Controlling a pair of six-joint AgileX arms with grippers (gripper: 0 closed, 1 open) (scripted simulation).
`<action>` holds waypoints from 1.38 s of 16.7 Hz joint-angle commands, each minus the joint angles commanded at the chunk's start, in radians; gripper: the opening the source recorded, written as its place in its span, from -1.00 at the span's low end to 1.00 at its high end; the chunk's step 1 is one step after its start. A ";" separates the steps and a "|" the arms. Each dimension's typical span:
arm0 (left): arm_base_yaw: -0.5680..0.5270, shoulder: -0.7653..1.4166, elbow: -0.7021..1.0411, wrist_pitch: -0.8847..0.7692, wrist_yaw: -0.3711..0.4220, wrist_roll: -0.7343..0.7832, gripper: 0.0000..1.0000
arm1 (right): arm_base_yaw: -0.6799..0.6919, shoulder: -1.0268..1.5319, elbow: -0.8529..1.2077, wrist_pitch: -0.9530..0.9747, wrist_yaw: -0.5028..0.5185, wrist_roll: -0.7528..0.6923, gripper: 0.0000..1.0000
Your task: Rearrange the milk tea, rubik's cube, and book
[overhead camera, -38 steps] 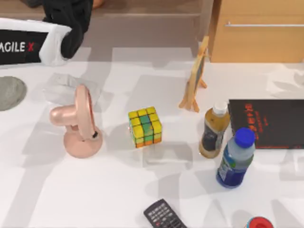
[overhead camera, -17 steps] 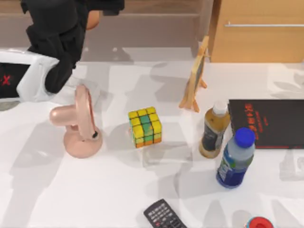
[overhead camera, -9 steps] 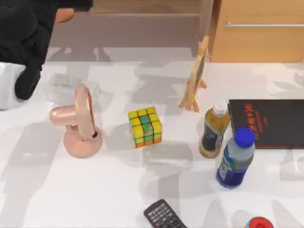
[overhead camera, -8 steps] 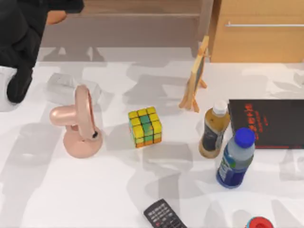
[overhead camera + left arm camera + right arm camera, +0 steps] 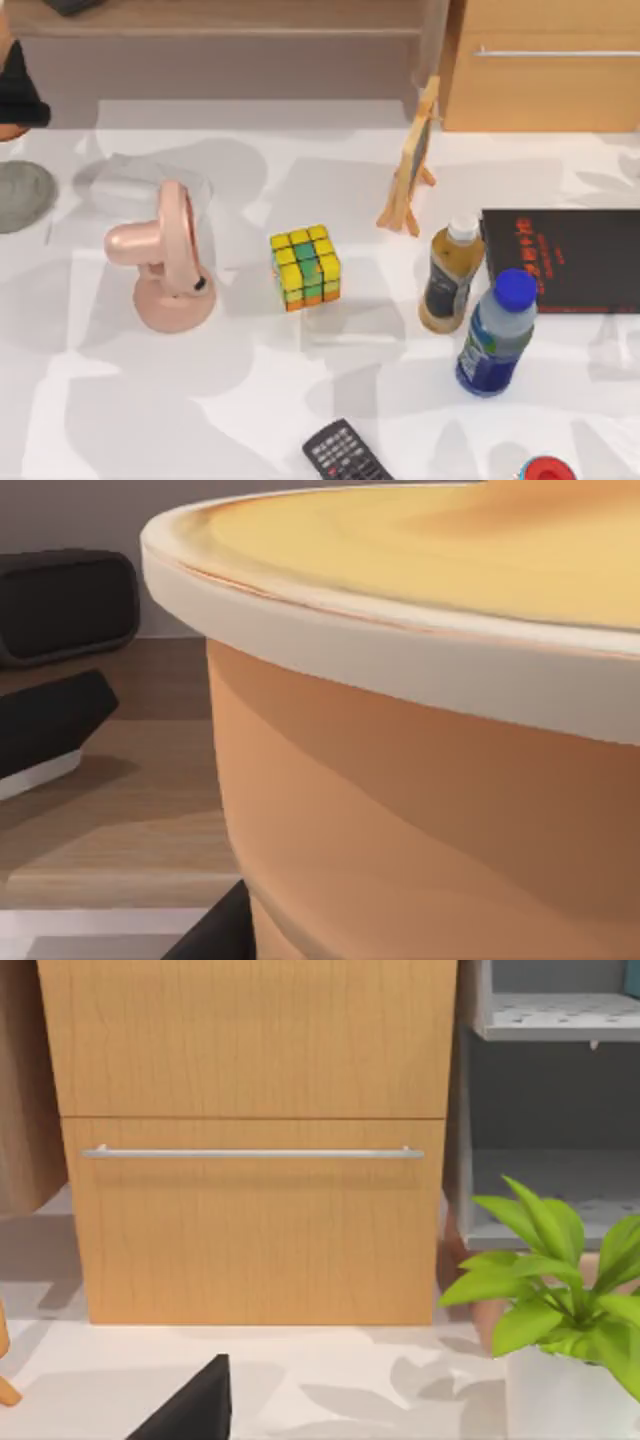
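Note:
The rubik's cube [image 5: 305, 266], yellow on top with green and orange sides, sits mid-table. The milk tea [image 5: 450, 275], an orange cup, is held in my left gripper; a small bottle of tan liquid with a white cap stands upright to the cube's right, next to a taller blue-capped bottle [image 5: 497, 335]. The book lies flat at the right. My left arm [image 5: 18, 90] shows as a black piece at the top view's upper left edge, far from the cube and the book. In the right wrist view a dark part of my right gripper [image 5: 190, 1405] pokes up, facing a wooden drawer front [image 5: 250, 1150].
A pink fan [image 5: 165, 260] stands left of the cube and a wooden easel [image 5: 412, 160] behind it. The flat black book with red lettering [image 5: 565, 260] lies at the right, a remote [image 5: 345, 455] at the front edge. The orange milk tea cup is close in the left wrist view.
My left arm has swung away leftward from above the fan to the upper left edge. A grey disc at the left is uncovered again. Cube and bottles have not moved.

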 joint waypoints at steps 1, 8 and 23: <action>0.031 0.027 -0.014 0.023 0.030 0.000 -1.00 | 0.000 0.000 0.000 0.000 0.000 0.000 1.00; 0.085 0.080 -0.033 0.061 0.080 0.002 -1.00 | 0.000 0.000 0.000 0.000 0.000 0.000 1.00; 0.088 0.213 -0.032 0.192 0.084 -0.001 -0.85 | 0.000 0.000 0.000 0.000 0.000 0.000 1.00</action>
